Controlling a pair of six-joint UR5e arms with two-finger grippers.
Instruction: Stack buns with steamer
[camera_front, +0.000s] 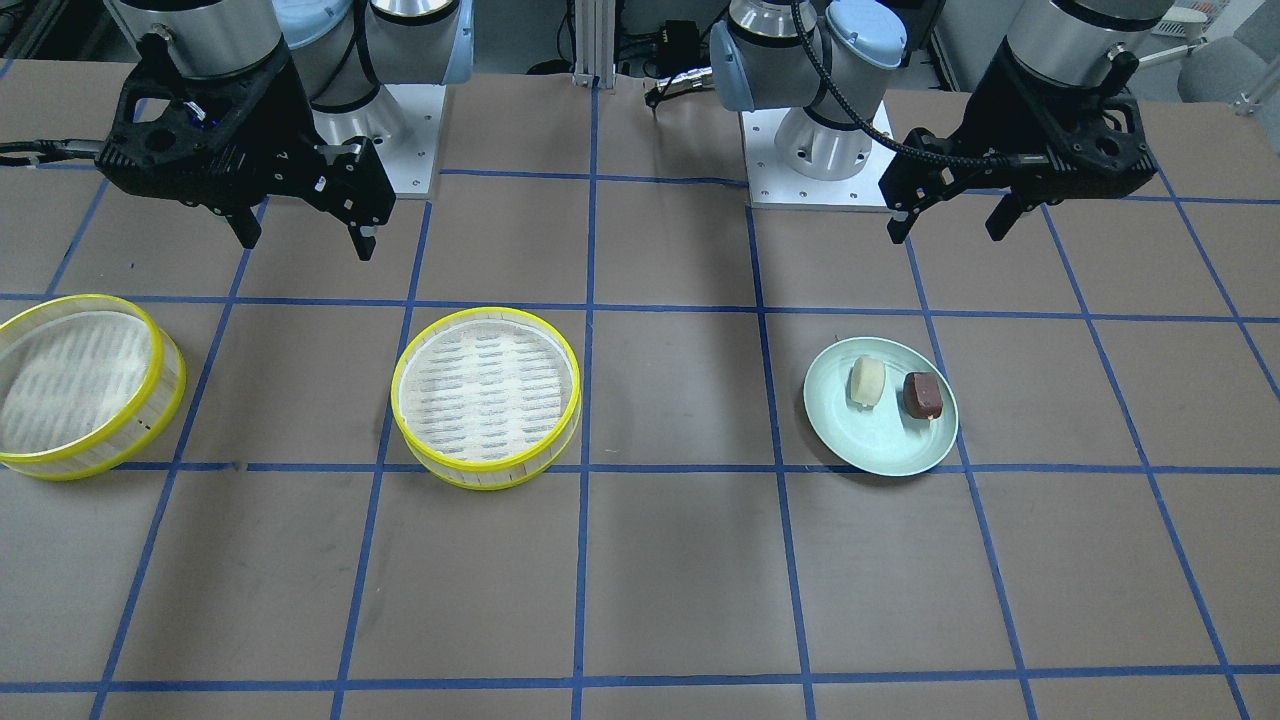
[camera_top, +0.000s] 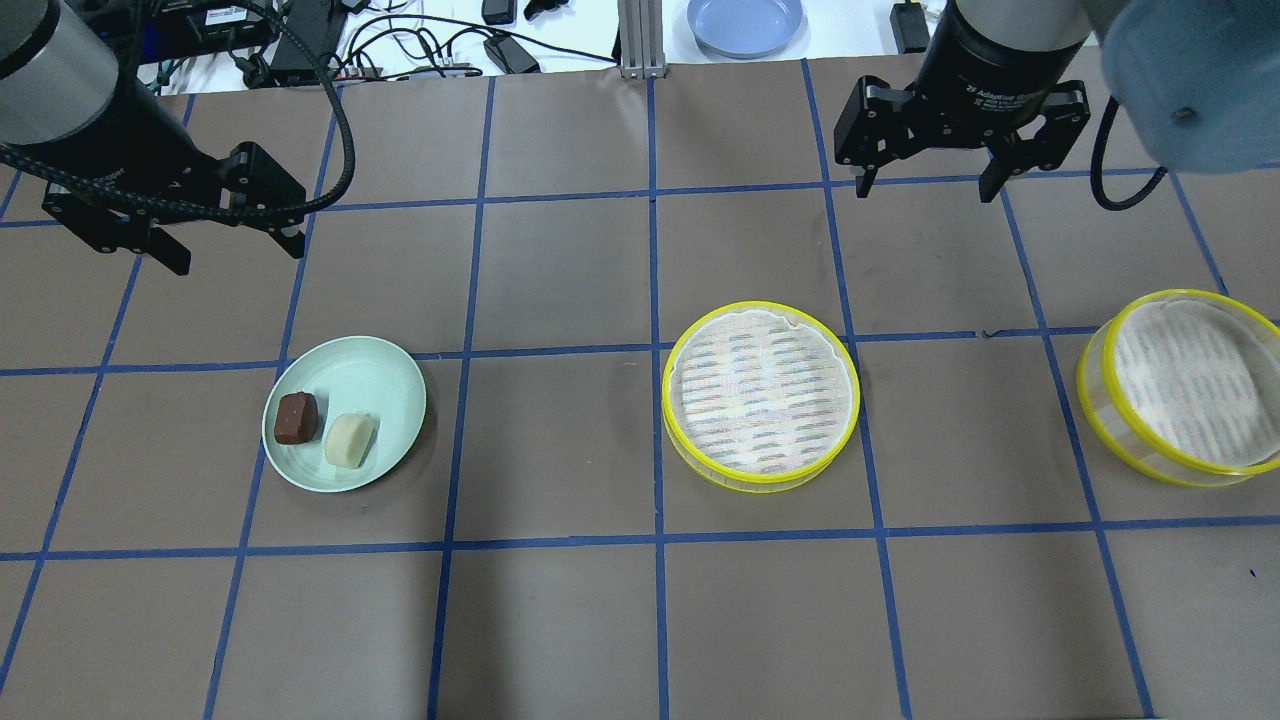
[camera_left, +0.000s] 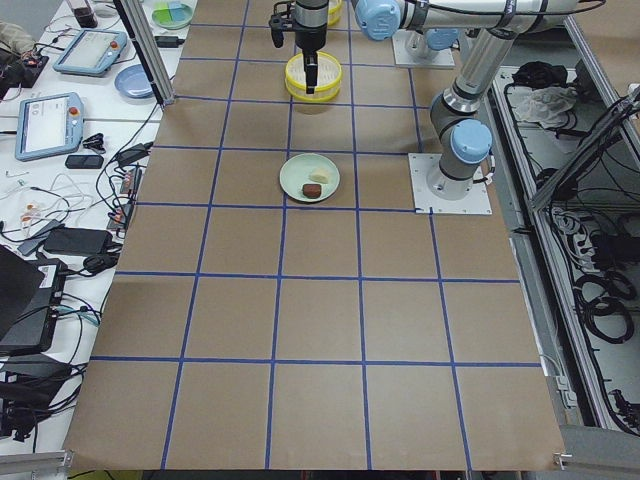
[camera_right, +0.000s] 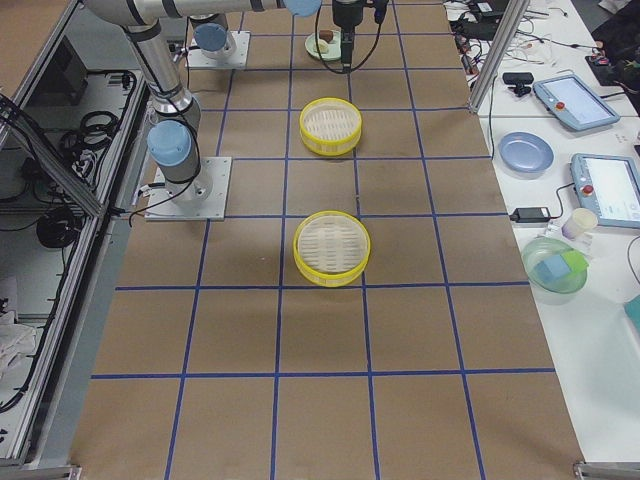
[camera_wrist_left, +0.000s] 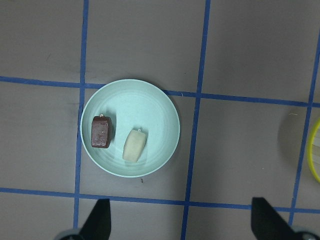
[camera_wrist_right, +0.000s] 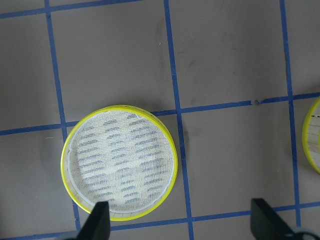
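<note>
A cream-white bun (camera_top: 350, 440) and a dark brown bun (camera_top: 296, 418) lie side by side on a pale green plate (camera_top: 380, 375) at the table's left. They also show in the left wrist view: cream bun (camera_wrist_left: 134, 145), brown bun (camera_wrist_left: 101, 132). One yellow-rimmed steamer tier (camera_top: 760, 395) stands right of the middle. A second, alike tier (camera_top: 1185, 385) stands at the far right. Both tiers hold nothing. My left gripper (camera_top: 238, 255) is open and empty, raised beyond the plate. My right gripper (camera_top: 926, 192) is open and empty, raised beyond the middle tier (camera_wrist_right: 119, 162).
The table is brown paper with a grid of blue tape lines. A blue plate (camera_top: 745, 22) and cables (camera_top: 400, 40) lie on the bench past the far edge. The two arm bases (camera_front: 820, 150) (camera_front: 380, 130) stand on the robot's side.
</note>
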